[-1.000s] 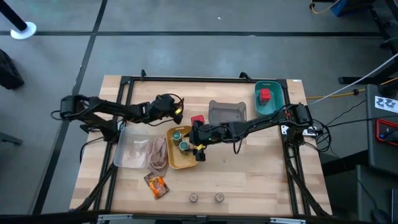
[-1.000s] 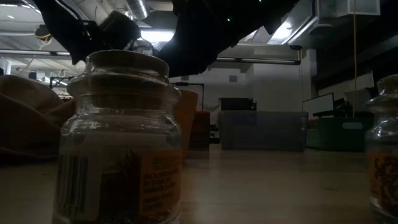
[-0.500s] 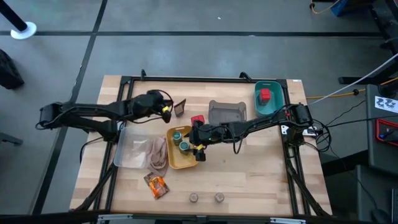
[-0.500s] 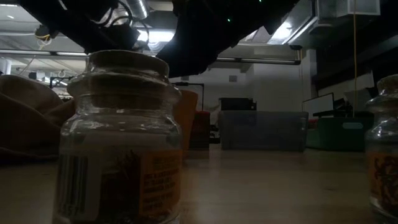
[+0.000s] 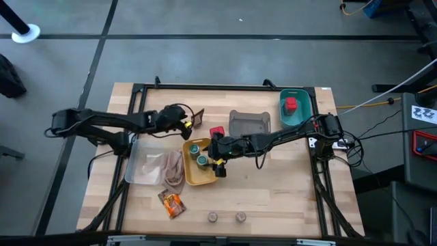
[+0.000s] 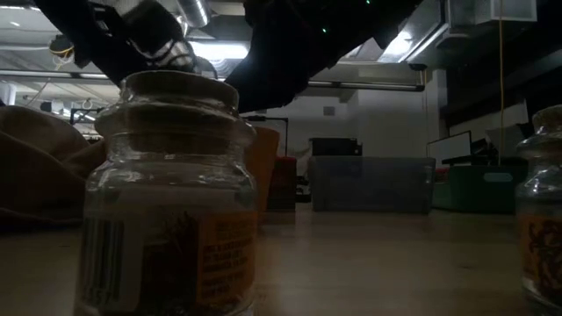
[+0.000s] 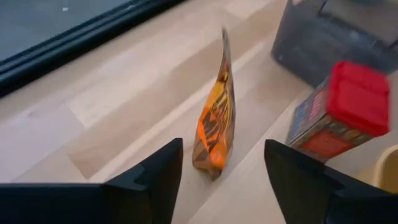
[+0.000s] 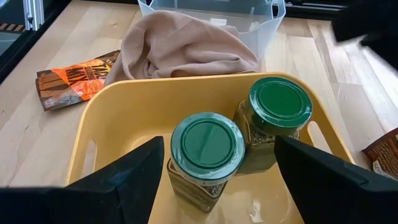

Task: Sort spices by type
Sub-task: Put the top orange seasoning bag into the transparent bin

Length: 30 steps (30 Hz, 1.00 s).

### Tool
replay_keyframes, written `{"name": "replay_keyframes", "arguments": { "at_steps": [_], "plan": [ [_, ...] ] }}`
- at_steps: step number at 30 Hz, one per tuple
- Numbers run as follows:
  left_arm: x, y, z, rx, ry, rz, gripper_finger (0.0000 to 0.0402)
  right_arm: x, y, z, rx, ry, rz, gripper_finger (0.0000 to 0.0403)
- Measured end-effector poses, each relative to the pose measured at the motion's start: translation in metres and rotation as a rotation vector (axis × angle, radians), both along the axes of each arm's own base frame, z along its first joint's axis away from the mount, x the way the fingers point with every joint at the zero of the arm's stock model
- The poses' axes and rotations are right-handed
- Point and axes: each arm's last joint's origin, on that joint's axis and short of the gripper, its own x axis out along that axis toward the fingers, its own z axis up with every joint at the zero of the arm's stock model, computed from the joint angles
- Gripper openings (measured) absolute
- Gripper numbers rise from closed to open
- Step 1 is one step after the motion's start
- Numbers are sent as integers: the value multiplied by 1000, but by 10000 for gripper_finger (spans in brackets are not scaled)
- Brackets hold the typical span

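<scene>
Orange print on the upright sachet [image 7: 213,118] is unreadable.

The high view is evenly lit, with soft shadows on the desk [image 5: 273,184]. The low view is dim and backlit by ceiling lamps (the near jar [image 6: 171,202] looms dark). The red block [image 7: 345,112] is blurred.

Wooden table [image 5: 273,184]. Yellow tray [image 5: 192,175] near centre; clear tray [image 5: 140,167] to its left, beige cloth [image 5: 175,167] between them. Grey tray [image 5: 249,124] farther back; teal tray [image 5: 301,113] far right corner.
</scene>
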Motion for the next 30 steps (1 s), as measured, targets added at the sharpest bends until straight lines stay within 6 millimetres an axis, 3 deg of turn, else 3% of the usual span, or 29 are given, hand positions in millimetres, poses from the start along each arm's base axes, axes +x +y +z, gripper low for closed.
{"name": "replay_keyframes", "arguments": {
  "at_steps": [12,18,24,30],
  "plan": [
    [28,9,-28,92,39,-71,219,0,0,0,0,0,0,303],
    [30,21,-42,71,70,-31,208,0,0,0,0,0,0,303],
    [30,26,-46,52,83,-76,138,0,0,0,0,0,0,303],
    [30,27,-45,89,109,-126,20,0,0,0,0,0,0,303]
  ]
}}
